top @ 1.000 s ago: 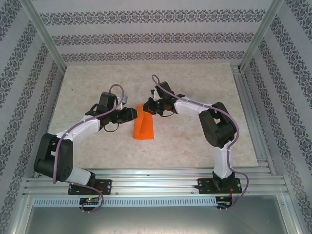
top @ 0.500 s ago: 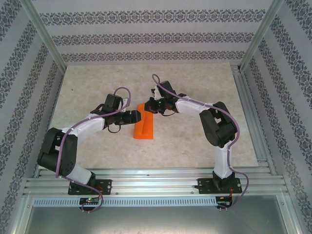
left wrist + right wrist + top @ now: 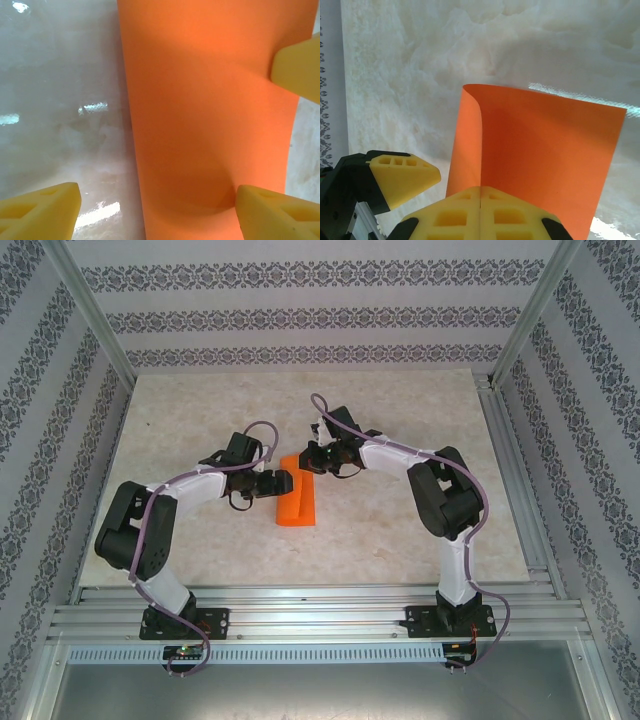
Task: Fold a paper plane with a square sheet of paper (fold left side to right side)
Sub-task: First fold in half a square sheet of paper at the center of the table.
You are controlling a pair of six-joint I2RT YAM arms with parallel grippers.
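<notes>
I log one square sheet of paper [image 3: 297, 502], folded, lying mid-worktop [image 3: 400, 420]: its far end is pinched in my right claw [image 3: 308, 462], whose pressed-together pads hide that edge, and my left claw [image 3: 283, 483] is spread at its left side, one fingertip [image 3: 272, 212] touching it, its ends cut off in the left wrist view.

Twin desktop robot arms, built alike: the left arm [image 3: 190, 487] and the right arm [image 3: 400, 455] pair glossy white tubular links with bulky matte-black joint housings, each rising from a flat black base plate [image 3: 180, 623]. A thin mauve cable [image 3: 252, 427] loops free of each arm's shell on its way to the wrist. The left gripper [image 3: 283, 483] and the right gripper [image 3: 480, 212] carry wedge-shaped fingers [image 3: 42, 210] of pale yellow moulded plastic, their faces cut with square and triangular pockets, seated in black mounts [image 3: 345, 190].
</notes>
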